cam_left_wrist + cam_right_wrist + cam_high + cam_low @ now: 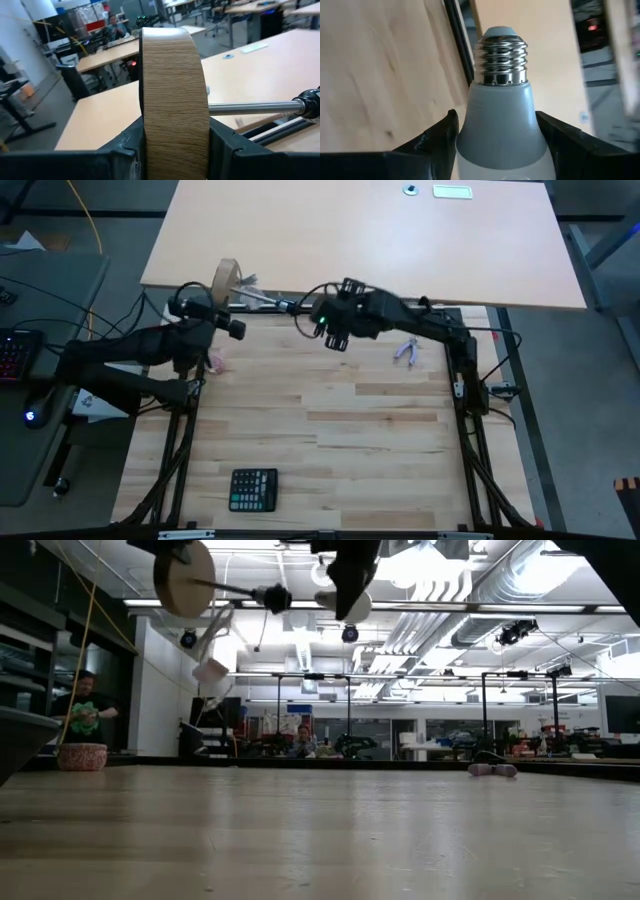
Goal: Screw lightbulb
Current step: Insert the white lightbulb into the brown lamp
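My left gripper is shut on a round wooden disc raised over the table's far left. A metal rod runs level from the disc toward the table's right and ends in a black socket. My right gripper is shut on the white lightbulb, also raised, just right of the socket. The bulb's silvery screw base sticks out past the fingers. In the low view the bulb is a short gap from the socket. My left gripper pinches the wooden disc across its thickness, one finger on each flat face, with the wood-grain rim between them. The disc stands on edge, lifted clear of the table, and the rod sticks out level from one face. My right gripper pinches the lightbulb's white body between its two fingers, below the screw base. The bulb is lifted clear of the table. Its screw base points forward, beyond the fingertips.
A black calculator lies near the table's front edge. A small pale purple object lies at the far right, and a small pink object lies under the left arm. A second table stands beyond the far edge. People sit in the room behind.
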